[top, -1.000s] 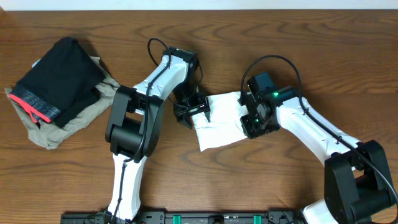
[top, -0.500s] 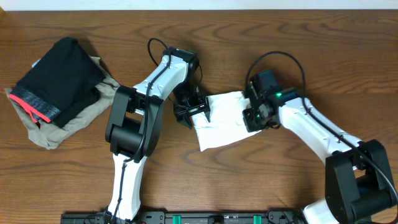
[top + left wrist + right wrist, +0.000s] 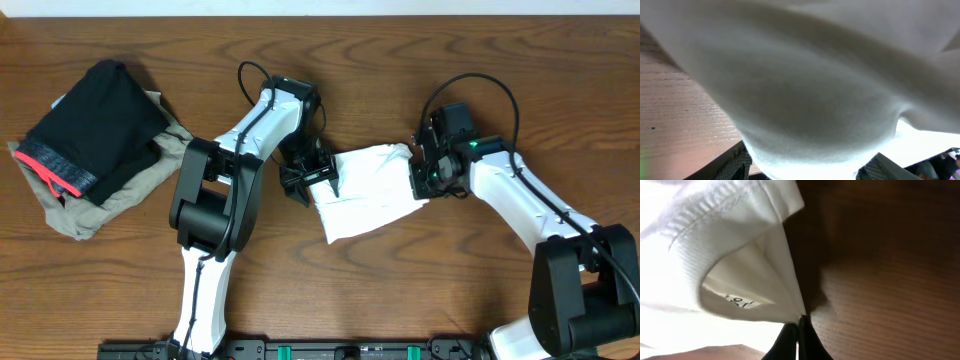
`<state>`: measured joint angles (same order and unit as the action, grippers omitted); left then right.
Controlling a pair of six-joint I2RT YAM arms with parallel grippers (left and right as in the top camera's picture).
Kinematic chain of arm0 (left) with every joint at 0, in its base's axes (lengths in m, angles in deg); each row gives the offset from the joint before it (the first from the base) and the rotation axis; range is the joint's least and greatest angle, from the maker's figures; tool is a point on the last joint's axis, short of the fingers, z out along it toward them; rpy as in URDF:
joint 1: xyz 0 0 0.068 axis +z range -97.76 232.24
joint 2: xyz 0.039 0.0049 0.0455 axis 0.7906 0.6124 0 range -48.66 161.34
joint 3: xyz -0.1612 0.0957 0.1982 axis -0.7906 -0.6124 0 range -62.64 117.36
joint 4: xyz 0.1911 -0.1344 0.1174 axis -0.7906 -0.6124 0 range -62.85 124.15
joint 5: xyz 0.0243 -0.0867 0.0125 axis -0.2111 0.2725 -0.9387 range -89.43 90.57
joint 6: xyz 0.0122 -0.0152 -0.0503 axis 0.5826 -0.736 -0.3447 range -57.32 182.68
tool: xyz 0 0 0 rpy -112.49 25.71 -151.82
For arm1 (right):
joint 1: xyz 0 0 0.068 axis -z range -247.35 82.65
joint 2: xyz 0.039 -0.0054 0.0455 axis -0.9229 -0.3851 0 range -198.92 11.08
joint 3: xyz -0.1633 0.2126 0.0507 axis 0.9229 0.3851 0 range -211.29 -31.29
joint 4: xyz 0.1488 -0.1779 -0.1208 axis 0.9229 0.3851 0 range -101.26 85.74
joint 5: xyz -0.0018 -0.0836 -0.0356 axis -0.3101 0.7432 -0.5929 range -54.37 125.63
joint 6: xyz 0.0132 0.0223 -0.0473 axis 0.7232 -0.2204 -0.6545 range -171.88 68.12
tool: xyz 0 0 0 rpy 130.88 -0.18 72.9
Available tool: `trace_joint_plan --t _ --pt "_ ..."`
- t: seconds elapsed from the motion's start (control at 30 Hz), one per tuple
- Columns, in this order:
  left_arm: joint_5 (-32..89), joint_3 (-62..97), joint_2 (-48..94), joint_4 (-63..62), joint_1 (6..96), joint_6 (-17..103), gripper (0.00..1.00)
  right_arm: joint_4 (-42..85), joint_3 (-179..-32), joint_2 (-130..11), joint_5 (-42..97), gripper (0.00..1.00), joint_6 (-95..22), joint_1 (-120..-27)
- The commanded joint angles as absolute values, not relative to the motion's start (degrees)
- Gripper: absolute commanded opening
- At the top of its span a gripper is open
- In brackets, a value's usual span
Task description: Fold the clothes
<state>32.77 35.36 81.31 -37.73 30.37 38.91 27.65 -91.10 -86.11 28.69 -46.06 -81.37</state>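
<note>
The right gripper is clenched on a hemmed edge of the white T-shirt, its fingertips meeting on a thin pinch of fabric just above the wooden table. The left gripper stands with its jaws spread at the shirt's opposite end, and cloth bulges between them and fills its wrist view. The shirt lies as a folded bundle between the two grippers. Its long axis runs left to right, with one corner pointing toward the near edge. Well apart at the far left sit a black garment and a tan garment.
</note>
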Motion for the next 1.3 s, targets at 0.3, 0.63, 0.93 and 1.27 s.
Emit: trace_joint_plan --t 0.3,0.63,0.93,1.27 --pt "31.2 35.1 81.3 -38.7 30.0 40.4 0.65 28.0 -92.3 -86.4 38.7 0.06 -43.7 -80.3" --pt "27.2 35.5 70.3 -36.9 30.0 44.5 0.67 32.1 -97.5 -75.1 27.6 0.1 -46.5 -81.9" --pt "12.9 35.4 63.9 -22.9 30.1 45.2 0.77 34.2 -96.1 -75.6 19.6 0.09 -48.4 -87.5" --pt "19.2 35.4 69.9 -13.7 30.1 51.1 0.76 32.0 -95.2 -86.2 18.7 0.07 -48.1 -92.0"
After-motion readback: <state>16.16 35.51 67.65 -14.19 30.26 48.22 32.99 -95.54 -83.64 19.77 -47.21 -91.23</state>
